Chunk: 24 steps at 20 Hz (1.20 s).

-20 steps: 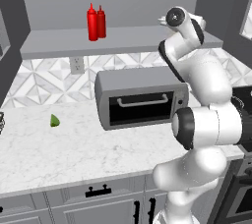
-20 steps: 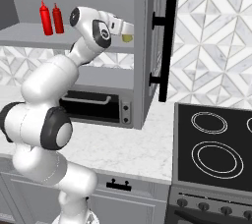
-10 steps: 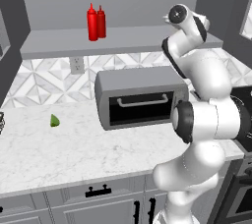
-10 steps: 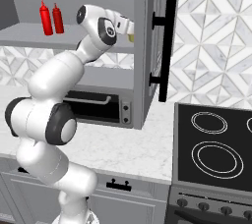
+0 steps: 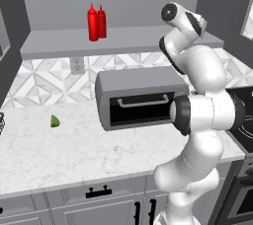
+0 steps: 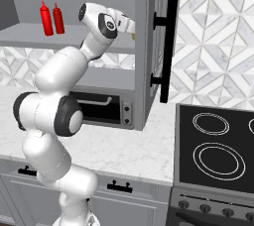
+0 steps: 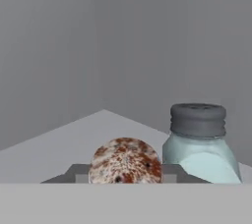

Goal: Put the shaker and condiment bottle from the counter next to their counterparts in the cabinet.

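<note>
My gripper [image 7: 125,173] is shut on the shaker [image 7: 125,161], whose speckled tan cap sits between the two fingers low in the hand view. Just right of it on the grey cabinet shelf [image 7: 59,144] stands a pale teal-grey shaker [image 7: 199,149] with a grey cap, close beside but apart. In the right base view my gripper [image 6: 130,26] is at the shelf's right end, with a sliver of the olive-yellow shaker [image 6: 133,35] showing under it. Two near-identical red squeeze bottles [image 5: 92,22] [image 5: 101,21] stand side by side on the shelf's left part [image 6: 46,19].
A grey toaster oven [image 5: 141,95] stands on the marble counter [image 5: 74,155] under the shelf. The open cabinet door [image 6: 149,46] with its black handle [image 6: 168,46] hangs right beside my hand. A small green thing [image 5: 54,120] lies on the counter. A black stove [image 6: 218,145] is to the right.
My wrist has shifted a little at the shelf's right end. The grip on the shaker is unchanged.
</note>
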Available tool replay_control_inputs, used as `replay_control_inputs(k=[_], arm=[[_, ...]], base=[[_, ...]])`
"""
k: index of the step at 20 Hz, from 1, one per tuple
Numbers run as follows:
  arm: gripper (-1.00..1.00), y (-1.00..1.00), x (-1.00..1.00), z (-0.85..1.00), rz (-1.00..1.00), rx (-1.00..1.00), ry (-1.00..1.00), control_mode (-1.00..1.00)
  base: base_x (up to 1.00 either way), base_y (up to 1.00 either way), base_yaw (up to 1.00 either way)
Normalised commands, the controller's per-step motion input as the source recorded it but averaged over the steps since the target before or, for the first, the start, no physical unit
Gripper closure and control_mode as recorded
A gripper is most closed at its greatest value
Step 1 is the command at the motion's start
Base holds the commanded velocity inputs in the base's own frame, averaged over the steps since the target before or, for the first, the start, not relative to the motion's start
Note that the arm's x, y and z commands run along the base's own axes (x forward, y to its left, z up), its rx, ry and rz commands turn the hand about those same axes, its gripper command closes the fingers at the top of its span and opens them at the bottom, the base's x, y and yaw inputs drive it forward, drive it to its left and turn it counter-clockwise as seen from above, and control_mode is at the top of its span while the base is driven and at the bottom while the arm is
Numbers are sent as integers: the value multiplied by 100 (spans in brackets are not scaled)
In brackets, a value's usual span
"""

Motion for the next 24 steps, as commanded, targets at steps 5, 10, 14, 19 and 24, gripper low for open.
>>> replay_control_inputs(k=[5,10,14,19,24], arm=[[-100,0,34,-13,-10,8,2,-100],[-100,0,17,-15,-8,10,0,-100],[-100,2,-1,-19,-4,8,0,-100],[-100,34,-30,-32,0,2,-1,-100],[-100,48,-52,-24,0,2,-4,-100]], base=[[0,0,0],[0,0,0],[0,0,0],[0,0,0],[0,0,0]])
